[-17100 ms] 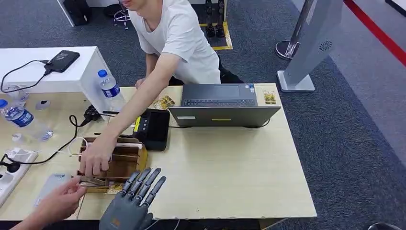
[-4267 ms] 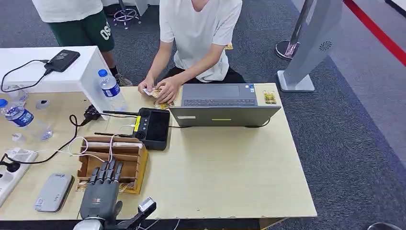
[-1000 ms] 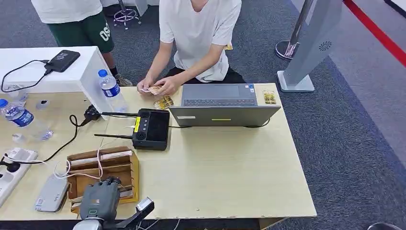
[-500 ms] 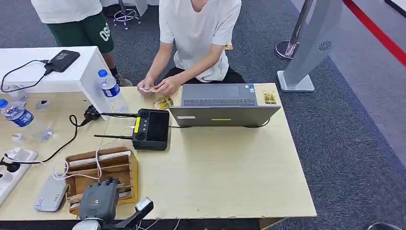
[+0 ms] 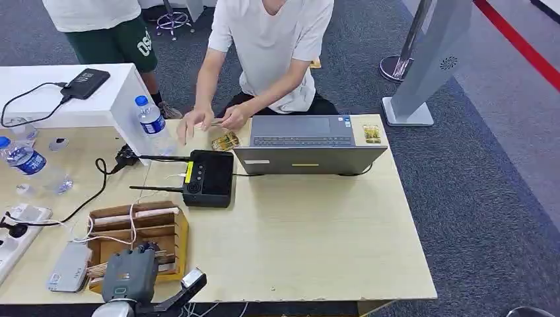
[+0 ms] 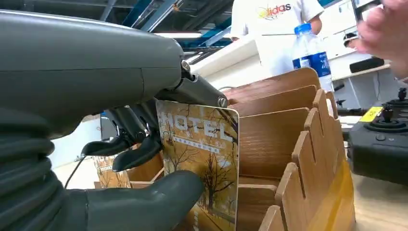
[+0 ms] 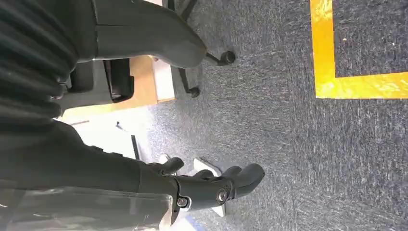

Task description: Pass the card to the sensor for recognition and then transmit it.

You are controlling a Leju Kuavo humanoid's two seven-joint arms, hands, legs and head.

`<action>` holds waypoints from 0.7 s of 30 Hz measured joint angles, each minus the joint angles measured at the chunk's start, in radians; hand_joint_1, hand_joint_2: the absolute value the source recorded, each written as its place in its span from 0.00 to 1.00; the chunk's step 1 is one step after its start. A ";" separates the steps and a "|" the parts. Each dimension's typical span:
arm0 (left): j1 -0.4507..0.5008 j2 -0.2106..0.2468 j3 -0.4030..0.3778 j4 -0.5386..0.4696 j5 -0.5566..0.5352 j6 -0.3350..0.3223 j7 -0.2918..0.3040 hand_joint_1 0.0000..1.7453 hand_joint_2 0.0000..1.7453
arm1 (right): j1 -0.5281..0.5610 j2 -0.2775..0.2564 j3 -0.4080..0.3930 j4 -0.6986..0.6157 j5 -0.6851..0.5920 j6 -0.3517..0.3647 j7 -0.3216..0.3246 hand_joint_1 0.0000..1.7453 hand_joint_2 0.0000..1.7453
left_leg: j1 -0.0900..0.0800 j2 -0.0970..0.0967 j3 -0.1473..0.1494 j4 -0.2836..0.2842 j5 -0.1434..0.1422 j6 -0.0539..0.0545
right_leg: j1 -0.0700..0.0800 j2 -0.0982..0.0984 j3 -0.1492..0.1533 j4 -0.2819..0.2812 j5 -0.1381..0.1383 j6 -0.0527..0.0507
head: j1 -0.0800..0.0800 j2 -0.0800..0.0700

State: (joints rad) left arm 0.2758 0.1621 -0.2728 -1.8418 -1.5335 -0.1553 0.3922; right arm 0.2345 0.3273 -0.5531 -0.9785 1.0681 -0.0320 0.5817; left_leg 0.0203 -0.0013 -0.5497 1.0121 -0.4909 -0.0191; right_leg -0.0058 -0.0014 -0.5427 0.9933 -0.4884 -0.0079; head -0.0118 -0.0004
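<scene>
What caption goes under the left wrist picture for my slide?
The robot's left hand pinches a hotel card at the wooden card holder.

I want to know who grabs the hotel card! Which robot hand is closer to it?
The left hand: it pinches the hotel card at the wooden card holder. The right hand hangs over the carpet floor, away from the card.

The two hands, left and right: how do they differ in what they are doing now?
The left hand pinches a hotel card over the wooden card rack on the table; the right hand holds nothing. The left is up at table height in the head view; the right hangs over grey carpet, fingers held open. Both are grey with darker fingers.
</scene>
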 joint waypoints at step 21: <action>0.008 0.009 0.008 -0.030 0.000 -0.002 -0.002 1.00 1.00 | 0.000 0.000 0.000 0.003 0.004 0.000 -0.002 0.00 1.00 | 0.000 0.000 -0.001 0.000 0.000 0.000 | 0.000 0.000 -0.001 0.000 0.000 0.000 | 0.000 0.000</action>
State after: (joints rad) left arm 0.2837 0.1709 -0.2648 -1.8719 -1.5335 -0.1572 0.3899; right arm 0.2342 0.3273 -0.5531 -0.9754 1.0723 -0.0320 0.5802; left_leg 0.0203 -0.0015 -0.5505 1.0122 -0.4908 -0.0191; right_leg -0.0058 -0.0018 -0.5434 0.9934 -0.4881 -0.0076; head -0.0122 -0.0004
